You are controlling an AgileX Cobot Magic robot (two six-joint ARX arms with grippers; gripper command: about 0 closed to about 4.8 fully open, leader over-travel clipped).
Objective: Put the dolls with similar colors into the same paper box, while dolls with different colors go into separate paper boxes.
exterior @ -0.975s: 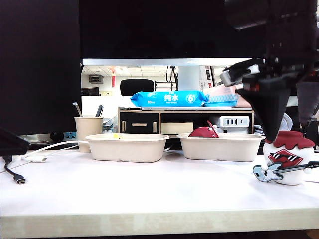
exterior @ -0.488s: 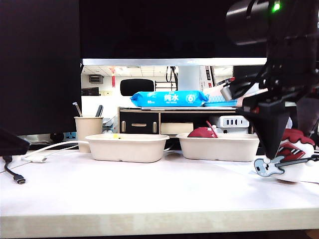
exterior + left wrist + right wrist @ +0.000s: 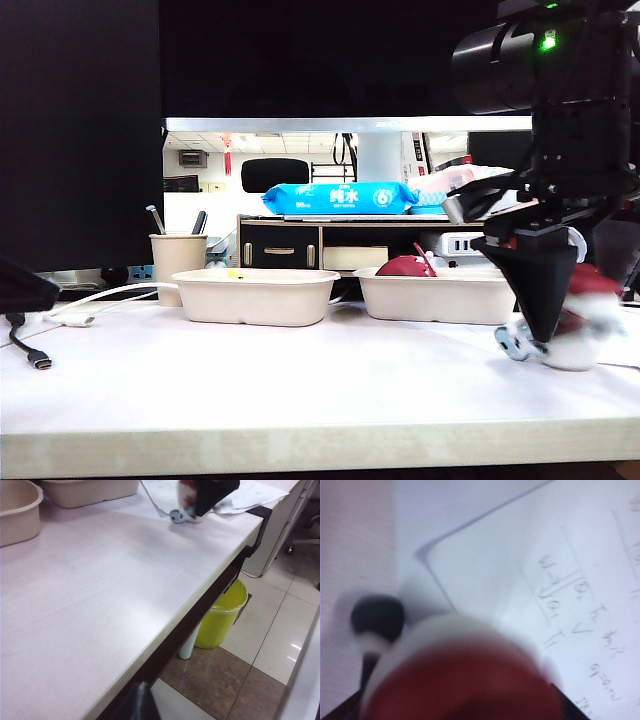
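Observation:
A white doll with a dark-red cap (image 3: 588,330) and a blue guitar (image 3: 512,345) stands blurred on paper at the table's right end. My right gripper (image 3: 562,322) is down around it, jaws open, one dark finger (image 3: 540,290) in front of it. In the right wrist view its red cap (image 3: 465,690) fills the space between the jaws. Two paper boxes stand at the back: the left one (image 3: 255,297) shows a speck of yellow, the right one (image 3: 440,297) holds a red-capped doll (image 3: 405,266). My left gripper (image 3: 141,705) hangs shut off the table's front edge.
A beige pen cup (image 3: 177,262) stands left of the boxes and a cable (image 3: 30,350) trails at the far left. Behind them is a small shelf with a blue wipes pack (image 3: 340,197). Written sheets (image 3: 545,580) lie under the doll. A yellow bin (image 3: 220,615) sits below the table.
My right gripper has come down over the guitar doll. The doll rocked and shifted a little to the left, and now shows blurred. The left arm has not moved.

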